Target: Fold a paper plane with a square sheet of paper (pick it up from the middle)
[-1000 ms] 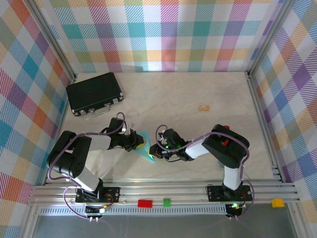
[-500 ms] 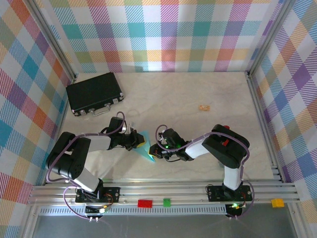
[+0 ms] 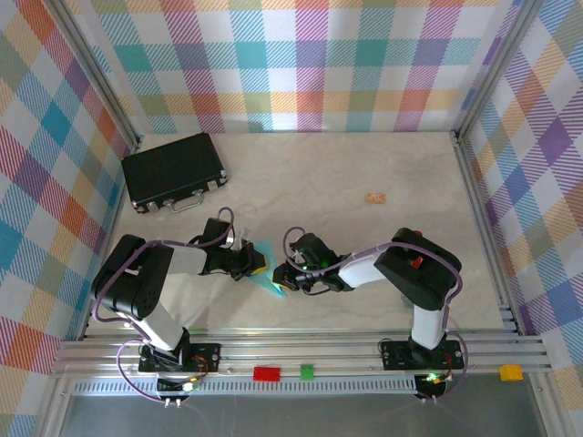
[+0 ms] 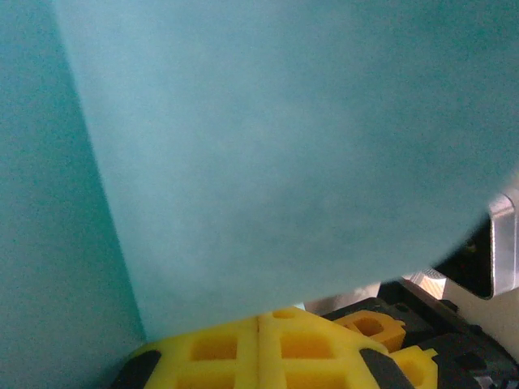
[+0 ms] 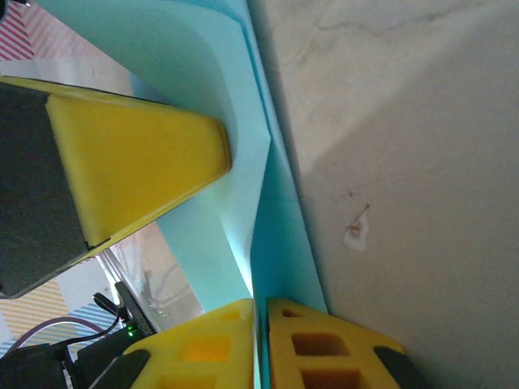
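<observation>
The square sheet of paper (image 3: 270,273), light turquoise and folded into a slim pointed shape, is held just above the table between the two arms. My left gripper (image 3: 256,265) reaches in from the left. In the left wrist view its yellow fingertips (image 4: 203,356) meet with no gap, shut on the paper (image 4: 284,146) that rises right off them. My right gripper (image 3: 285,278) comes in from the right. Its yellow pads (image 5: 324,348) stand slightly open around a layered edge of the paper (image 5: 280,235). A finger of the left gripper (image 5: 138,162) presses a curved layer from the other side.
A black case (image 3: 175,170) lies at the back left of the marble table (image 3: 364,164). A small tan scrap (image 3: 374,197) sits at mid right. Plaid walls enclose three sides. Red (image 3: 267,372), green (image 3: 307,370) and yellow (image 3: 510,371) bricks sit on the front rail.
The right gripper has opened slightly, close to the left gripper. The paper stays between them, and the left arm has barely moved.
</observation>
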Available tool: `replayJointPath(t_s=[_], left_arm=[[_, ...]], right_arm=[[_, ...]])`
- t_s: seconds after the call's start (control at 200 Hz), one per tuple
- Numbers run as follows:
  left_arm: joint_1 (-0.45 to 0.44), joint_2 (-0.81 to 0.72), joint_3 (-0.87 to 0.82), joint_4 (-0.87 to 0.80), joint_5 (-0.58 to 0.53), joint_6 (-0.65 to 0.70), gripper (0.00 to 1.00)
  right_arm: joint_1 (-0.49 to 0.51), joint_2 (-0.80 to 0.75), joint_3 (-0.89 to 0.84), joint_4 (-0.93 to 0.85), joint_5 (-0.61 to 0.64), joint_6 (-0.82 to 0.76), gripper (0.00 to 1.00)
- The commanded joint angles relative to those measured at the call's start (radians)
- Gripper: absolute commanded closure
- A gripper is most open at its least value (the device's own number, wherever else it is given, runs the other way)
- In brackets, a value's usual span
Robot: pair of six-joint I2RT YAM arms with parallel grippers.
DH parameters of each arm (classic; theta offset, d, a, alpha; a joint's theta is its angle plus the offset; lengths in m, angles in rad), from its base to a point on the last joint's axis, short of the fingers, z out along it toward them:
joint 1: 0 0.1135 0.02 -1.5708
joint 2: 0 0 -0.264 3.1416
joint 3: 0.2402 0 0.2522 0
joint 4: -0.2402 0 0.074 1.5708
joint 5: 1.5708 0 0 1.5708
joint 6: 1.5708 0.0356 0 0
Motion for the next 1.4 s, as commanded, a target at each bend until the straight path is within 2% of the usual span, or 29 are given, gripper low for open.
replayJointPath(t_s=[0.0, 0.165, 0.305, 0.475, 0.55, 0.61, 0.855, 1.175, 1.395], left_arm=[[-0.005, 0.013, -0.03, -0.082, -0.064, 0.028, 0.96], [-0.005, 0.013, -0.034, -0.076, -0.063, 0.031, 0.96], [-0.006, 0.021, -0.041, -0.052, -0.058, 0.022, 0.96], [-0.004, 0.022, -0.043, -0.048, -0.058, 0.021, 0.96], [-0.004, 0.022, -0.046, -0.046, -0.061, 0.019, 0.96], [-0.004, 0.023, -0.048, -0.045, -0.061, 0.02, 0.96], [-0.004, 0.019, -0.054, -0.042, -0.057, 0.019, 0.96], [-0.002, 0.016, -0.06, -0.033, -0.055, 0.013, 0.96], [-0.002, 0.013, -0.061, -0.036, -0.057, 0.015, 0.96]], right_arm=[[0.017, -0.033, 0.001, -0.176, -0.035, -0.031, 0.86], [0.017, -0.066, 0.001, -0.259, -0.039, -0.067, 0.84], [0.021, -0.066, -0.01, -0.256, -0.051, -0.067, 0.84], [0.022, -0.053, -0.007, -0.304, -0.035, -0.08, 0.91], [0.022, -0.047, -0.001, -0.293, -0.054, -0.083, 0.9], [0.024, -0.052, 0.004, -0.299, -0.058, -0.087, 0.84], [0.027, -0.093, 0.002, -0.368, -0.045, -0.116, 0.83], [0.037, -0.072, -0.005, -0.368, -0.042, -0.113, 0.94], [0.04, -0.118, -0.011, -0.392, -0.024, -0.126, 0.84]])
